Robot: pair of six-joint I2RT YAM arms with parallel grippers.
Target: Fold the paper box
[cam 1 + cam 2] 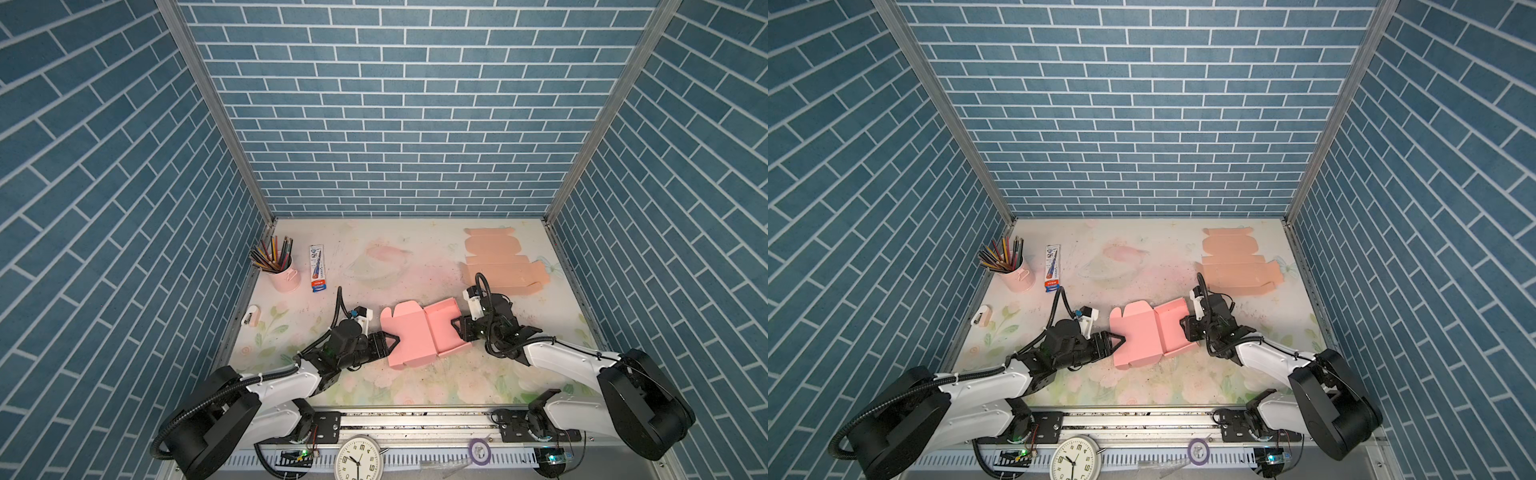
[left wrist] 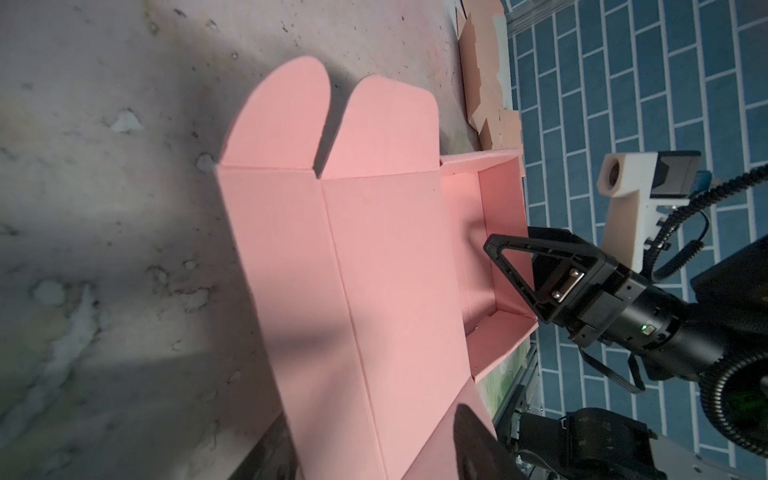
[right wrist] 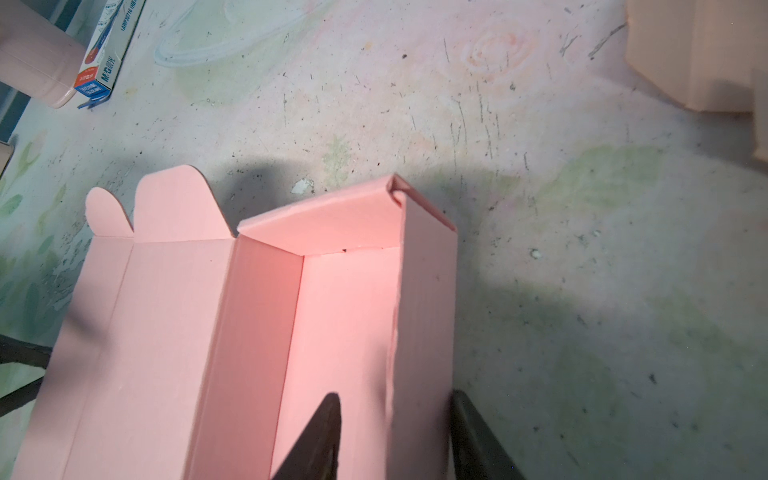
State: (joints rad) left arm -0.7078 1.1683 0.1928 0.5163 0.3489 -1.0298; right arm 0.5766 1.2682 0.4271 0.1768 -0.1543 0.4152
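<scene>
paper box (image 1: 419,336) (image 1: 1142,338) (image 2: 374,270) (image 3: 166,332): matte pink card with crisp creases, lying half made on the mat between the two grippers. The end toward the right arm is standing up as a shallow rectangular tray with thin walls. The end toward the left arm is lying flat as creased panels ending in two round-topped flaps.
mat (image 1: 374,386): pale floral print, scuffed and speckled, lying under the box.
card blank (image 1: 498,266): flat peach die-cut sheet, lying behind the box's tray end, apart from it.
pencil cup (image 1: 286,276): smooth pink cylinder bristling with coloured pencils, standing well apart from the box, behind and beyond its flat end.
pen packet (image 1: 318,268): slim printed carton, lying behind the box's flat end, well apart.
left arm (image 1: 282,382): white shells and black joints, reaching in low toward the box's flat end, with the wrist nearly level.
left gripper (image 1: 390,345) (image 1: 1115,347): jaws standing apart at a middling width, with one dark triangular finger hanging over the flat panel's edge. Contact is not clear.
right arm (image 1: 561,361): bending at the elbow and reaching low toward the box's tray end.
right gripper (image 1: 457,326) (image 3: 395,436): jaws standing part-way apart astride the tray wall farthest from the flat panels, one finger inside the tray and one outside. Whether they are pinching the wall cannot be told.
</scene>
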